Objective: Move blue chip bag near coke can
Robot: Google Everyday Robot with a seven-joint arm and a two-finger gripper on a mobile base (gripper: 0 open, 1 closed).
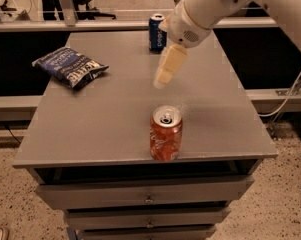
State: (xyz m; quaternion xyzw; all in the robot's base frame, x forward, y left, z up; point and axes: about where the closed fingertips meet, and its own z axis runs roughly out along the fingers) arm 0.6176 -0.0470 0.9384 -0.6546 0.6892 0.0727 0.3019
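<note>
The blue chip bag [70, 66] lies flat at the left rear of the grey cabinet top [115, 119], crinkled, with white lettering. The coke can [166, 133] stands upright near the front edge, right of centre, silver top with pull tab showing. My gripper [164, 78] hangs from the white arm [210, 9] that comes in from the upper right. It is above the middle of the top, between the two cans, well right of the bag and holding nothing that I can see.
A dark blue Pepsi can [157, 32] stands upright at the back of the top, just behind the gripper. Drawers [145, 194] run below the front edge. A cable [290, 91] hangs at the right. Chair bases stand beyond the far rail.
</note>
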